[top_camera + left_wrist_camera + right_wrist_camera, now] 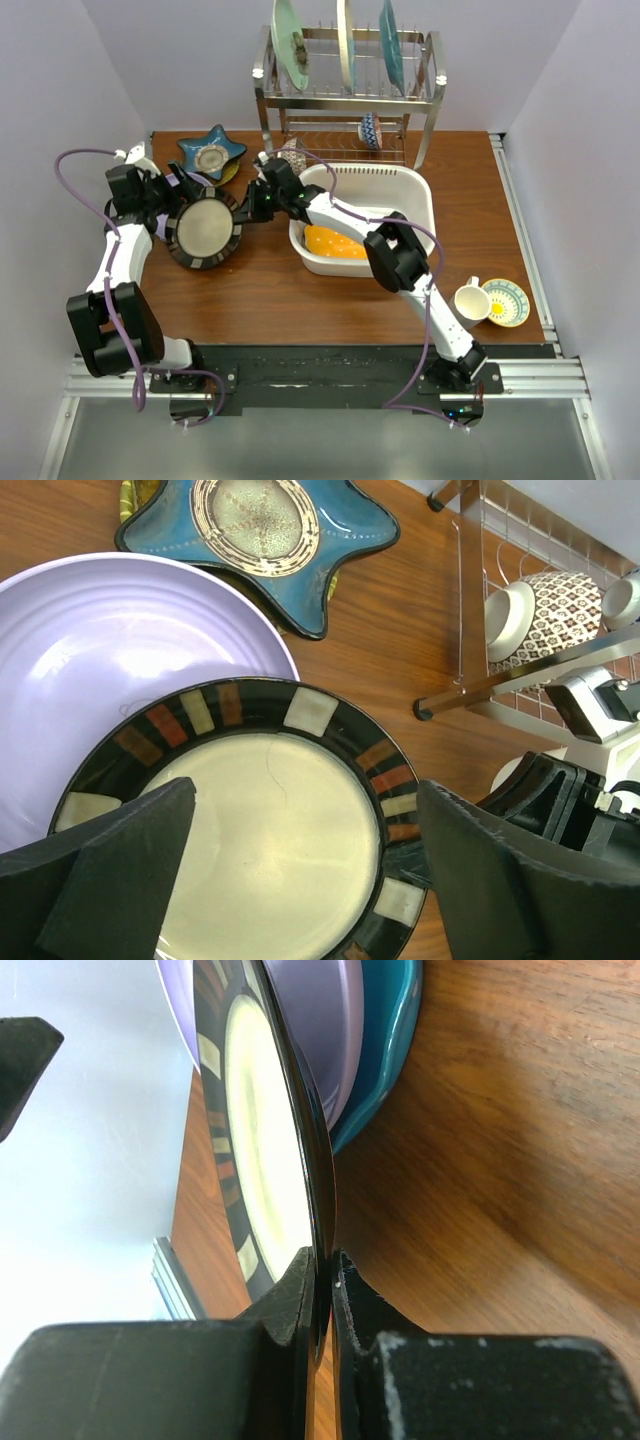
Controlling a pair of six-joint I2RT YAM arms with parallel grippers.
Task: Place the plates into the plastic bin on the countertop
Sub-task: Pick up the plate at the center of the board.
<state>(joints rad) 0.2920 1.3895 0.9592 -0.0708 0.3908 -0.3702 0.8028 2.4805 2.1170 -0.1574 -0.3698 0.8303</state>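
Observation:
My right gripper (243,208) (325,1270) is shut on the right rim of the amber patterned plate (204,229) (270,830) (265,1140), cream inside a dark tiled rim. It holds the plate tilted over the lavender plate (110,650) (315,1030). The blue star-shaped plate (211,151) (255,530) lies behind them on the countertop (270,290). My left gripper (160,205) (305,880) is open, its fingers apart above the patterned plate, not touching it. The white plastic bin (420,200) stands mid-table and holds an orange dotted plate (335,243).
A steel wire rack (345,90) (480,680) at the back holds three big teal and cream plates and cups, one of them patterned (560,605). A white mug (470,298) and a yellow-centred saucer (507,302) sit at the right front.

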